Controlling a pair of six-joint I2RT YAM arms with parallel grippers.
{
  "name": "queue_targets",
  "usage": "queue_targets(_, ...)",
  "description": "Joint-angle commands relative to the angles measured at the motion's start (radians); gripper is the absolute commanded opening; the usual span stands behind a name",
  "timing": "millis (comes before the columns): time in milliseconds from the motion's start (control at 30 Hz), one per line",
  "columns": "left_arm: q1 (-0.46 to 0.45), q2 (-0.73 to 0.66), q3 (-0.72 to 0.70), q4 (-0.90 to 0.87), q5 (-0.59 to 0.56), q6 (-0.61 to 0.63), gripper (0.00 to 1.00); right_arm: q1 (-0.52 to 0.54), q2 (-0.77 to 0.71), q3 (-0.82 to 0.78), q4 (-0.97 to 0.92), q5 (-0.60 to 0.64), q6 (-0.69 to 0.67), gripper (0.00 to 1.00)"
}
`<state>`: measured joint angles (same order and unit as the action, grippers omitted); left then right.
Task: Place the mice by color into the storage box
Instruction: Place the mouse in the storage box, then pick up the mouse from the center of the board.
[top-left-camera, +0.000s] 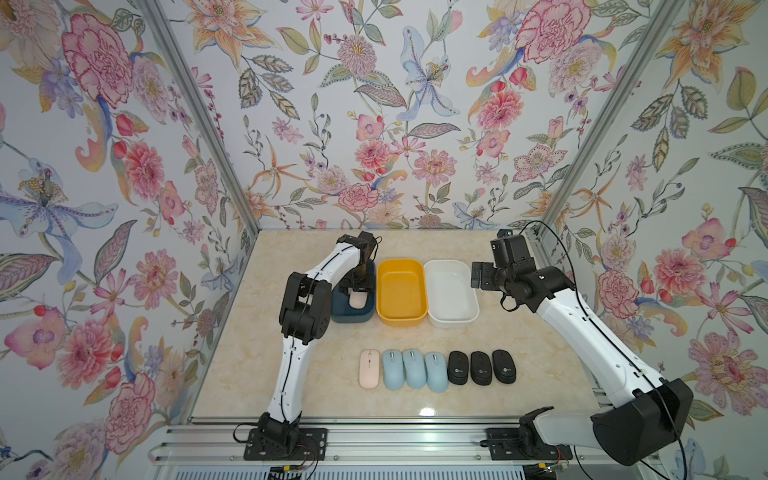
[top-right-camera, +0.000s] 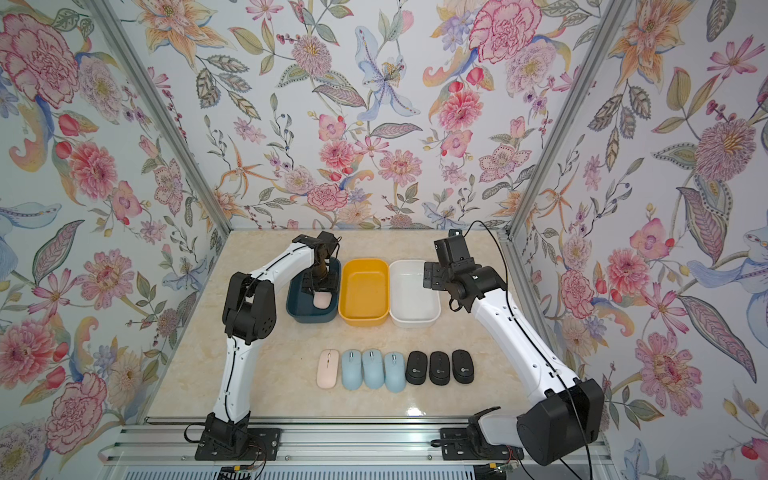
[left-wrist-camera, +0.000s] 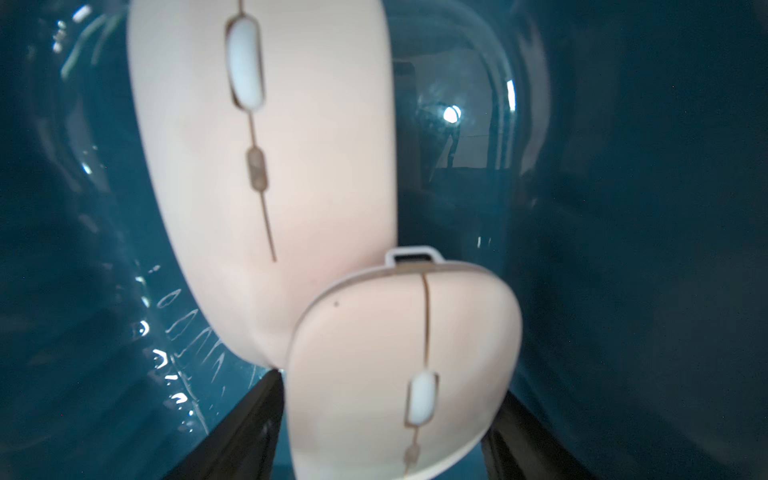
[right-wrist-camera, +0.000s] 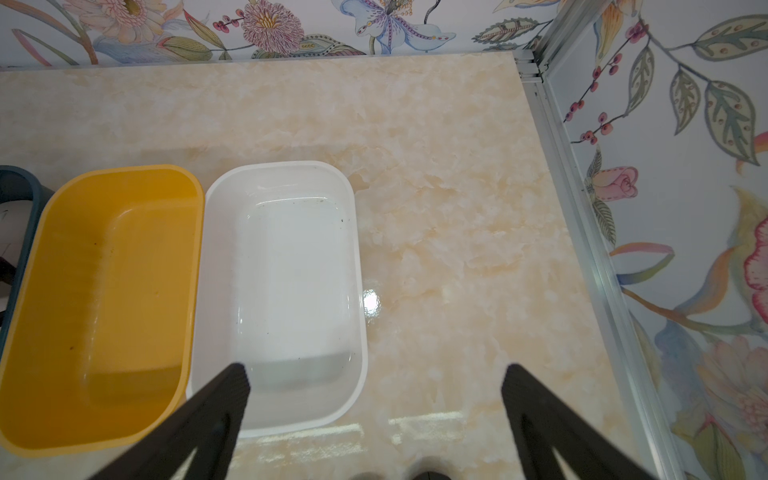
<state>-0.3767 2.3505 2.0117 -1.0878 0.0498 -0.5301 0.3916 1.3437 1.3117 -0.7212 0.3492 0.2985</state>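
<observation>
Left wrist: saw l. hand (left-wrist-camera: 390, 382) in teal box (left-wrist-camera: 623, 249), fingers (left-wrist-camera: 249, 424) flanking pink mouse (left-wrist-camera: 374, 332); clenched or released, couldn't tell; r. hand (right-wrist-camera: 376, 368) spread wide, empty, by white box (right-wrist-camera: 282, 291).

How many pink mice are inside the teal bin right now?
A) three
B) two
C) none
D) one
B: the left wrist view shows one pink mouse and a second pink mouse overlapping it inside the teal bin. A third pink mouse lies in the row on the table.
</observation>
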Motion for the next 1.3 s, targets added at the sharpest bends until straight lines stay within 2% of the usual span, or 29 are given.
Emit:
queue_targets(0, 0.01, -0.002, 0.033, 0.001, 0.007, 0.008, 0.78, 0.003, -0.006, -0.019, -0.007, 0.016, -0.007, 0.99)
queue_targets(333, 0.01, -0.129, 0.03, -0.035, -0.023, 0.012, 0.81, 0.003, 0.002, -0.006, 0.003, 0.011, -0.009, 0.99)
queue_targets(567, 0.01, -0.279, -0.011, -0.113, -0.068, 0.036, 0.81, 0.003, 0.005, 0.004, 0.004, 0.005, -0.009, 0.99)
queue_targets(833, -0.037, -0.545, -0.3, -0.121, -0.054, 0.002, 0.79, 0.003, 0.012, 0.006, 0.005, 0.01, -0.011, 0.99)
queue_targets(1000, -0.159, -0.654, -0.461, -0.114, -0.086, -0.014, 0.78, 0.004, 0.035, 0.014, 0.006, -0.003, -0.012, 0.99)
queue_targets(1167, -0.219, -0.758, -0.663, -0.015, 0.005, -0.114, 0.79, 0.004, 0.049, 0.032, 0.007, -0.014, -0.005, 0.99)
queue_targets(1267, -0.252, -0.82, -0.77, 0.03, 0.022, -0.173, 0.8, 0.004, 0.048, 0.03, 0.011, -0.011, -0.002, 0.99)
